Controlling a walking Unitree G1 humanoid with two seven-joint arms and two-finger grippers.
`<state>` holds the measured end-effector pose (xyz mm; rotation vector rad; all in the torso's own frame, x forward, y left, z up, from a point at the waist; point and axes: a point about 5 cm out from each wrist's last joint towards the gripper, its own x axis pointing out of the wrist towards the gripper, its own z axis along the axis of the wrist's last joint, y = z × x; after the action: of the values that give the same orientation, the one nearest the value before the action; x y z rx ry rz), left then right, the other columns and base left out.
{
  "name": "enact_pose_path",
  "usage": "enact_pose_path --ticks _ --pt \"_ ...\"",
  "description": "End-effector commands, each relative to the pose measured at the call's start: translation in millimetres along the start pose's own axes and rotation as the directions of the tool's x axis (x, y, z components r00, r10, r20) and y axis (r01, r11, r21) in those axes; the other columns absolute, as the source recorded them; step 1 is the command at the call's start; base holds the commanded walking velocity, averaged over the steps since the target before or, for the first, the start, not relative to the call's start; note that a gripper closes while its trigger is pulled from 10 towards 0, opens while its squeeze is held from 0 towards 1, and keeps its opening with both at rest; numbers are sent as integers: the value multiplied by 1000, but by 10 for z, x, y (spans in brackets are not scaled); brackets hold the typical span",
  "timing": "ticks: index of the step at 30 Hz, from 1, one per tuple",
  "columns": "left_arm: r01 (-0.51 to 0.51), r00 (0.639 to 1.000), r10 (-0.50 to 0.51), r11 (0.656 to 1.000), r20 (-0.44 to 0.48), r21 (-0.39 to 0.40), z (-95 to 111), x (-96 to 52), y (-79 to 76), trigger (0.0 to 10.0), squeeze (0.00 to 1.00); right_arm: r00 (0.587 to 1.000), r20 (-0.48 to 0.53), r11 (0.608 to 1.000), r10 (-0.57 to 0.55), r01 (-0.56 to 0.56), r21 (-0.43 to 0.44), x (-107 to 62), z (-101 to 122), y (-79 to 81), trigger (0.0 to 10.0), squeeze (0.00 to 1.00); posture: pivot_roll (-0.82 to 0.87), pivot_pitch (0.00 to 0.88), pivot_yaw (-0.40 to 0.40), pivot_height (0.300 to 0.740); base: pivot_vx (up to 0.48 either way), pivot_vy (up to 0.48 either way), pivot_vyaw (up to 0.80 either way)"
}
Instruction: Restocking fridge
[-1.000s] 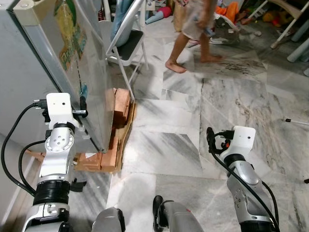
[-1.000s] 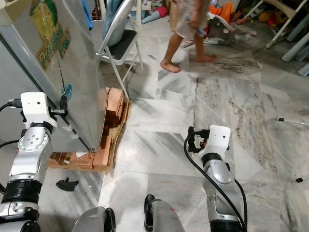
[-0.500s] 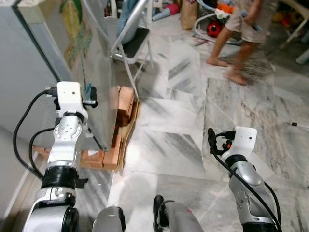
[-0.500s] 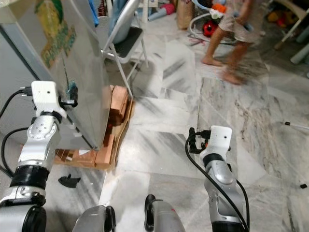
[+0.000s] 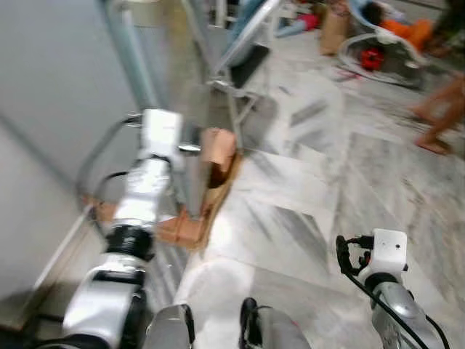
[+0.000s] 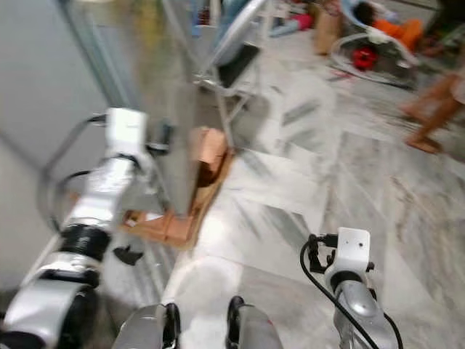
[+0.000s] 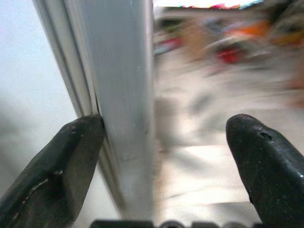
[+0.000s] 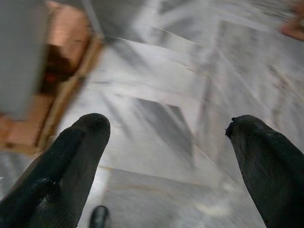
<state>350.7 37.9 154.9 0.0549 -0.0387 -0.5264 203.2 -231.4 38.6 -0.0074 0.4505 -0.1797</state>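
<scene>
At the fridge [image 5: 87,109], tall grey body standing with its long axis vertical; head views are motion-blurred. The door edge [image 7: 126,104] runs straight up and down, narrow face pointing out toward the marble floor [image 5: 305,182]. Left gripper [image 7: 161,156] is raised right against that edge: fingers spread wide, one fingertip [image 7: 71,152] touching or just short of the seam where door meets cabinet, the other well out on the room side of the edge, so the edge sits between them, nearer the first finger. Not clamped on it. The left arm [image 5: 145,196] reaches up alongside the fridge front. Base of the fridge rests on stacked wooden blocks [image 5: 211,156] with a flat wood strip running along the floor beside them. Just beyond the fridge, a folding chair [image 5: 243,62] with a dark seat. Right gripper [image 8: 171,156] hangs low, well apart from the fridge, over bare marble; fingers spread, nothing between them; its wrist view looks across the floor to the wooden blocks under the fridge corner. Right arm [image 5: 385,269] is bent near the robot's own body. Far from the fridge, across the floor, a person's bare legs [image 5: 439,109] and a cluster of toys [image 5: 392,36], too blurred to tell apart.
</scene>
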Motion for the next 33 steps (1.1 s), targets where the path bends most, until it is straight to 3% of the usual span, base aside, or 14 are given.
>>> enact_pose_path --ticks 1,2,5,8,10,11,12,13,14,17,21,22,26,33 --pt "322 927 -328 945 182 62 591 144 -742 10000 0 1000 -1 1000 10 -10 -8 13 -5 25 10000 0 -75 139 -42 740 0 0 0" --pt "391 894 -392 919 217 48 686 129 -955 10000 0 1000 11 1000 19 -18 -19 29 18 48 10000 0 -80 132 -40 740 0 0 0" --pt "451 861 -447 892 244 43 758 111 -1132 10000 0 999 19 999 28 -27 -26 46 37 73 10000 0 -82 125 -38 740 0 0 0" --pt "420 874 -424 905 237 69 712 143 -1032 10000 0 999 21 999 31 -31 -13 62 50 92 10000 0 -77 121 -36 740 0 0 0" --pt "349 910 -350 936 221 42 649 158 -790 10000 0 999 27 999 40 -40 5 70 55 100 10000 0 -70 118 -38 740 0 0 0" --pt "349 910 -350 936 221 42 649 158 -790 10000 0 999 27 999 40 -40 5 70 55 100 10000 0 -70 118 -38 740 0 0 0" --pt "264 942 -273 962 194 71 558 120 -467 10000 0 998 53 999 33 -32 -21 83 93 93 10000 0 -57 111 -43 740 0 0 0" --pt "233 952 -244 969 184 76 520 89 -343 10000 0 997 64 999 34 -32 -28 91 113 98 10000 0 -57 111 -43 740 0 0 0" --pt "153 975 -161 986 153 60 417 -3 -61 10000 0 996 84 999 29 -26 -37 115 157 118 10000 0 -52 102 -43 740 0 0 0" --pt "6 997 -14 994 80 109 144 -294 414 10000 0 986 146 995 78 -69 -65 191 310 250 10000 0 -51 87 -34 740 199 -223 0" --pt "-27 998 18 992 68 124 67 -447 554 10000 0 973 188 991 132 -125 -53 203 389 352 10000 0 -60 78 -17 740 341 -334 0" --pt "-123 992 117 985 51 120 19 -599 753 10000 0 960 224 986 167 -162 -40 229 501 435 10000 0 -65 79 -29 740 371 -304 0" --pt "-284 959 283 954 17 97 -101 -900 1037 10000 0 949 263 984 176 -174 -29 306 662 530 10000 0 -32 77 -40 740 351 -323 0" --pt "-273 959 281 952 -40 135 -257 -1214 956 10000 0 952 249 983 179 -182 -13 398 671 616 10000 0 5 91 -54 740 330 -345 0"
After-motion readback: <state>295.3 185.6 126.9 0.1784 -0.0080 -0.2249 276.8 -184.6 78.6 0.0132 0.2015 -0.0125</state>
